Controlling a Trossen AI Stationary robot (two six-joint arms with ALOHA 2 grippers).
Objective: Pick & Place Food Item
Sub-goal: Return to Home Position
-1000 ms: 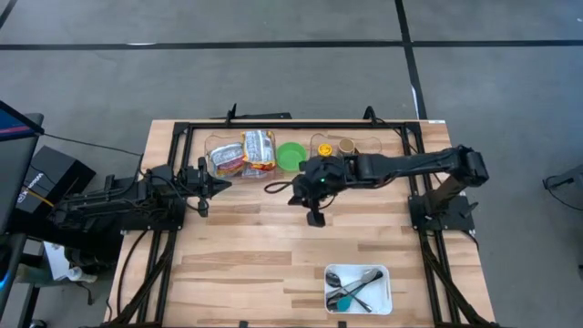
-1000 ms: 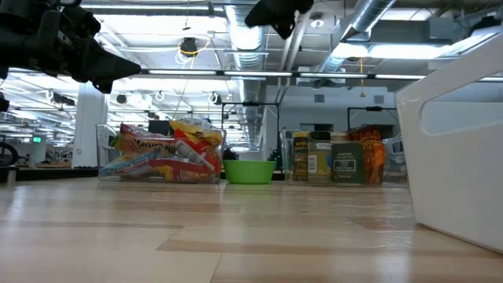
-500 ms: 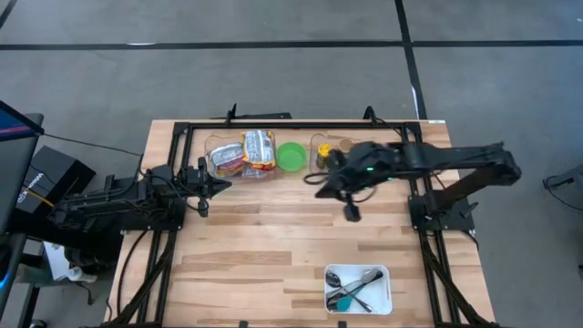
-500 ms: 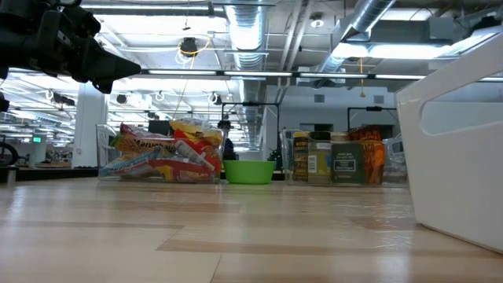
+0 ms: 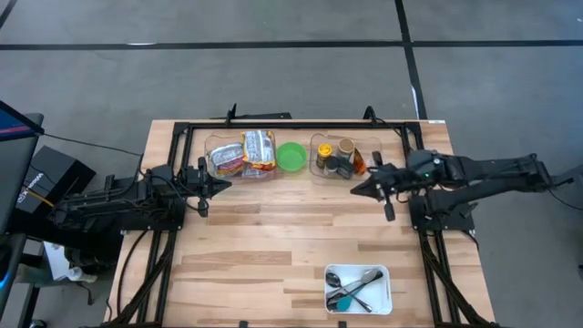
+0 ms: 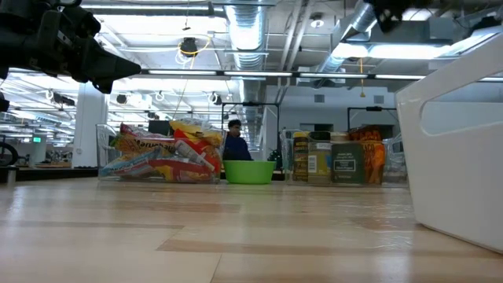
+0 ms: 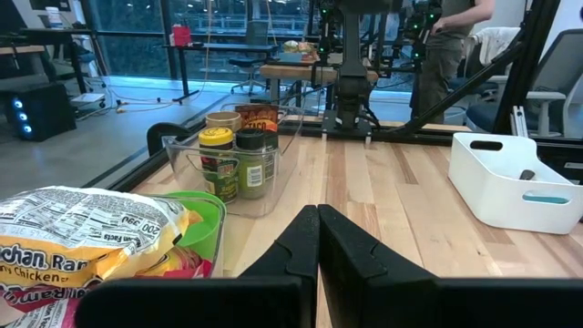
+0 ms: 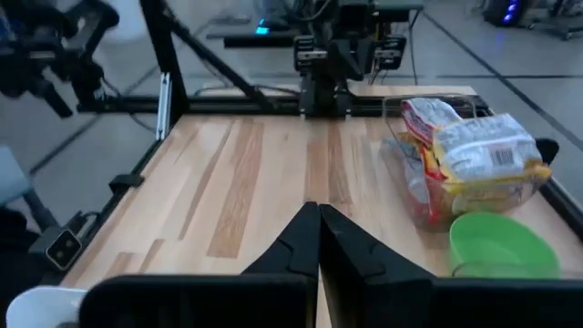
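Note:
Several noodle packets (image 5: 244, 151) lie in a clear bin at the table's far side, with a green bowl (image 5: 291, 156) to their right and a second clear bin of jars (image 5: 335, 158) beyond it. My left gripper (image 5: 226, 182) hangs shut just near of the packet bin, above the table's left part, holding nothing. My right gripper (image 5: 355, 190) is also shut and empty; it hangs above the table's right part, just near of the jar bin. The left wrist view shows the packets (image 7: 86, 239), bowl (image 7: 208, 217) and jars (image 7: 239, 162); the right wrist view shows the packets (image 8: 466, 150) and bowl (image 8: 503, 242).
A white tray (image 5: 358, 288) with utensils stands near the front edge, right of centre, and looms at the right in the low view (image 6: 460, 141). A black frame (image 5: 301, 125) runs along the table's far edge. A person (image 6: 233, 143) shows far behind the table.
My right gripper, shut throughout, has drawn back and slightly up from above the table's middle, near the green bowl, toward the right edge, its arm folding in. In the low view it left the upper centre, and the arm now shows at the upper right.

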